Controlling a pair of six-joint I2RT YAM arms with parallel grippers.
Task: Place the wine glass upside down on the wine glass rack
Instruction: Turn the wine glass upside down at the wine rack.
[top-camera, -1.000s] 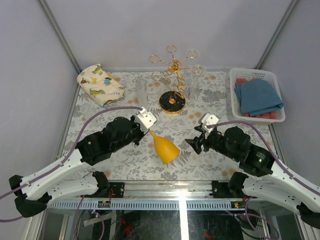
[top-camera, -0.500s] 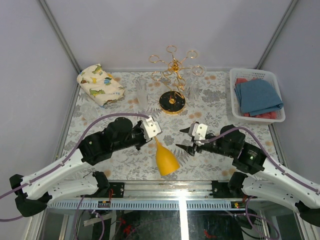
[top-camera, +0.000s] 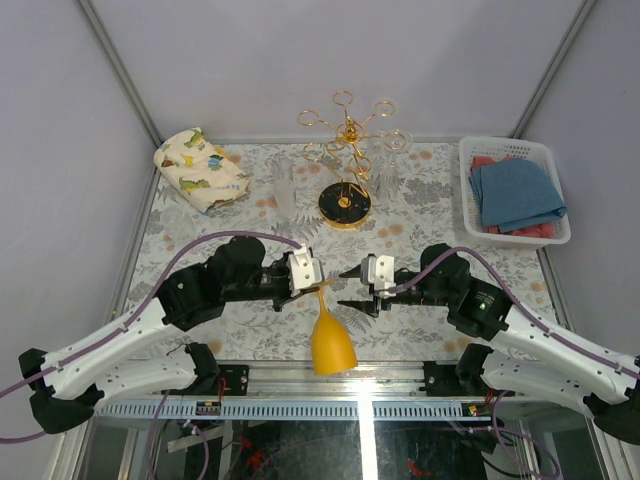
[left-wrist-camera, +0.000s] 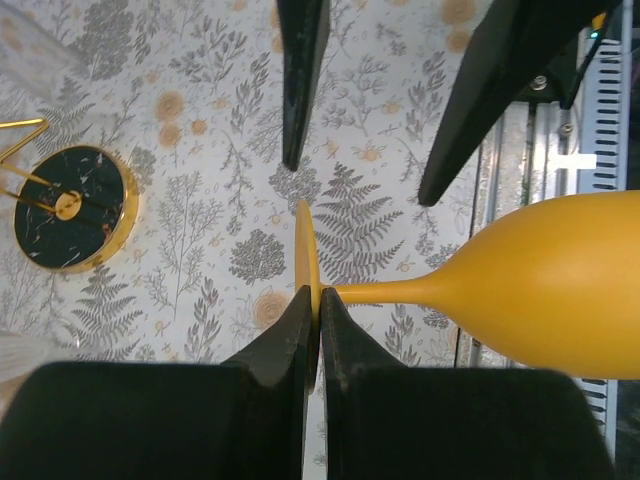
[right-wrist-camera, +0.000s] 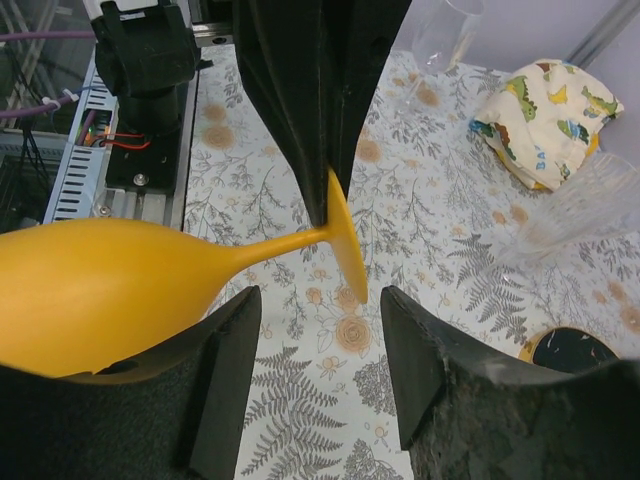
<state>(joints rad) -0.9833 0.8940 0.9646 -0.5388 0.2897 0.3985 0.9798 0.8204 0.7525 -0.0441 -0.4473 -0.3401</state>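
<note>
The floral-patterned table (top-camera: 440, 195) carries, at its far middle, the gold wire wine glass rack (top-camera: 346, 132) with looped ring-ended arms above a round black gold-rimmed base (top-camera: 345, 205). The opaque orange-yellow wine glass (top-camera: 332, 345) is well apart from it, in the air over the near part of the table, lying roughly sideways with its bowl toward the near edge. The left tool (left-wrist-camera: 318, 300) is closed on the rim of the glass's flat foot (left-wrist-camera: 306, 250), pinching that thin disc edge-on. The right tool (right-wrist-camera: 320, 345) stands open with its fingertips just short of the glass (right-wrist-camera: 285, 245), and no contact shows. The glass looks stiff, smooth and light, probably slippery, and brittle if it is real glass rather than plastic, which cannot be told. Held only by the foot's edge, the heavier bowl can probably swing it in the grip. The stem just under the foot looks like the best place to hold: narrow enough to close on firmly, and it leaves the foot free to slide into a ring with the bowl hanging down. The bowl's mouth is cut off in both wrist views. The rack's arms are thin against the wall. The clear glasses (top-camera: 285, 185) near the rack are faint, and whether they hang or stand is unclear.
</note>
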